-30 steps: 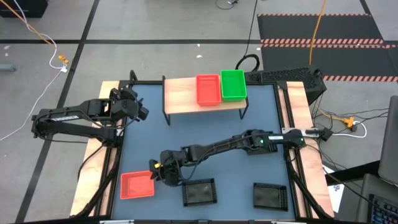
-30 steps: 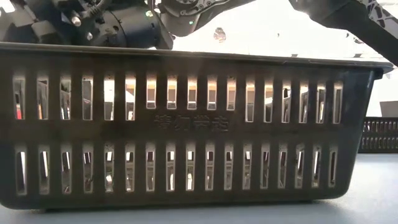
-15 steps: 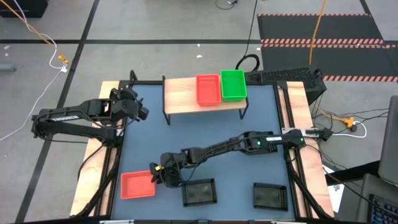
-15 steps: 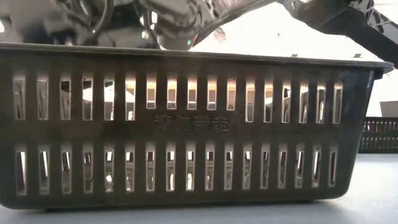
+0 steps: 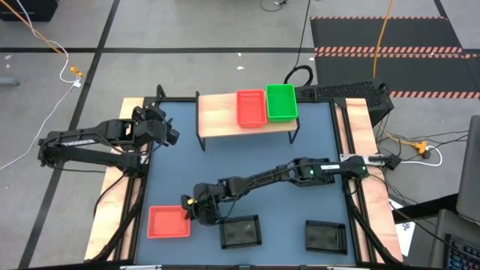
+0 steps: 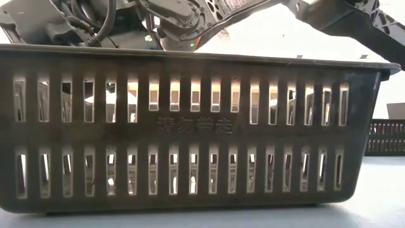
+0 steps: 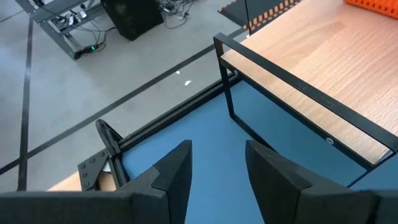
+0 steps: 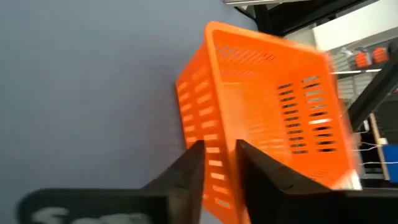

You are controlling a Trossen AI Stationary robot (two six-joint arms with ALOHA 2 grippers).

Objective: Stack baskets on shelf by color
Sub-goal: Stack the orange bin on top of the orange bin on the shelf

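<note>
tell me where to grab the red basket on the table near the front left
Grip the thin side wall nearest the right gripper, one finger inside and one outside, coming in from the side. The red basket sits open side up with slotted upright walls; the right gripper's fingers already straddle that wall.

Blue-grey table (image 5: 247,150), shelf (image 5: 217,114), red basket (image 5: 168,223), two black baskets (image 5: 240,232)

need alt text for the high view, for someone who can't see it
From above, the right gripper grips the wall of a red basket on the table's near left. Two black baskets sit beside it; the left gripper waits near the shelf.
</note>
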